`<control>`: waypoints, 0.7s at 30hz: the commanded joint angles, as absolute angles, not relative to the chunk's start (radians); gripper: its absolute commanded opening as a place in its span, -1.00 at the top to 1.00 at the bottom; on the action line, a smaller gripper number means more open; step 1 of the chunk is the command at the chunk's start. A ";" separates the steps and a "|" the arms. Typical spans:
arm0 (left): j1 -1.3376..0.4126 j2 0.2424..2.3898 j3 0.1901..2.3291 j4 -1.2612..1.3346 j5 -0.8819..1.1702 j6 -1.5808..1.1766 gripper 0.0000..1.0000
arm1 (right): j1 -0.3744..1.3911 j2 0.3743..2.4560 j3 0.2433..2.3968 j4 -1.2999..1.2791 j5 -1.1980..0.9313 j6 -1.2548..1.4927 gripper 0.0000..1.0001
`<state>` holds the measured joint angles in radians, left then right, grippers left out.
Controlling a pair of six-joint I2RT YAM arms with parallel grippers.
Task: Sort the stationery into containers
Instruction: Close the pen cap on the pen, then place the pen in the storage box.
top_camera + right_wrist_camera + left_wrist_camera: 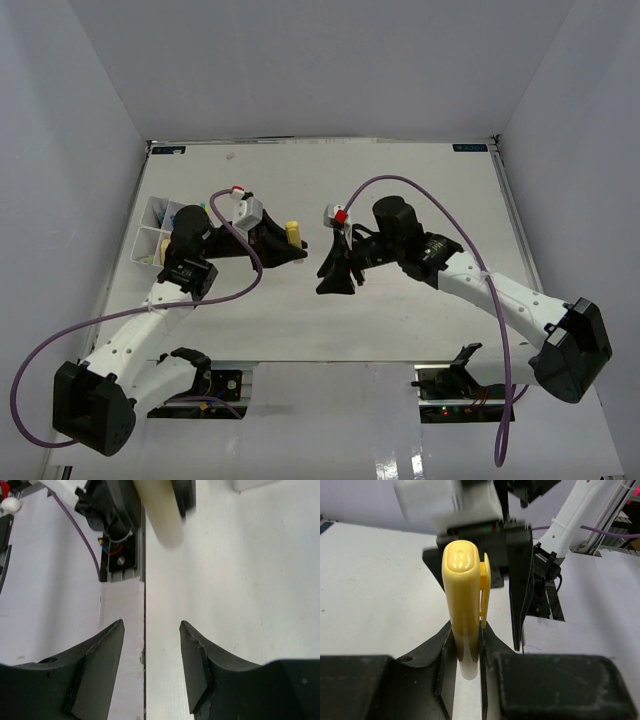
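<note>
- Top view: At 9 o'clock on the white table [400, 180], a white translucent plastic tray [152, 215] of square compartments sits well apart from both arm tips. Near the table's centre, the left gripper [290, 247] grips a yellow plastic marker [293, 233], whose free end shows on the fingers' 12 o'clock side. The right gripper [338, 283] hangs near it at 4 o'clock, not touching.
- Left wrist view: The 2 black fingers stand narrow, pinching the marker's lower barrel. Its rounded cap end points to 12 o'clock and its clip faces 3 o'clock. The other arm's black fingers stand just behind, at 1 o'clock.
- Right wrist view: The 2 fingers stand apart with only bare table between them. At 12 o'clock, blurred, the marker's pale end juts from the left gripper's fingers.
</note>
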<state>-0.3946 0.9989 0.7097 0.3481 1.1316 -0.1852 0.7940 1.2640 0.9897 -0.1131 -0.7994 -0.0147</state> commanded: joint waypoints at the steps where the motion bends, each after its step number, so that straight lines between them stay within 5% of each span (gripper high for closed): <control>1: -0.394 0.963 0.762 0.449 1.092 -0.222 1.00 | 0.793 1.204 0.951 -0.135 -0.793 -0.032 -0.11; 9: -0.394 0.908 0.770 0.342 0.925 -0.180 1.00 | 0.790 1.101 0.874 -0.051 -0.675 -0.012 -0.12; 21: -0.394 0.848 0.766 0.114 0.724 -0.183 1.00 | 0.787 0.913 0.726 0.303 -0.473 0.100 -0.45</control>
<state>-0.3946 0.8806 0.7368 0.1810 0.8070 -0.1856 0.7914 0.9428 0.7464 0.1089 -0.5713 0.0483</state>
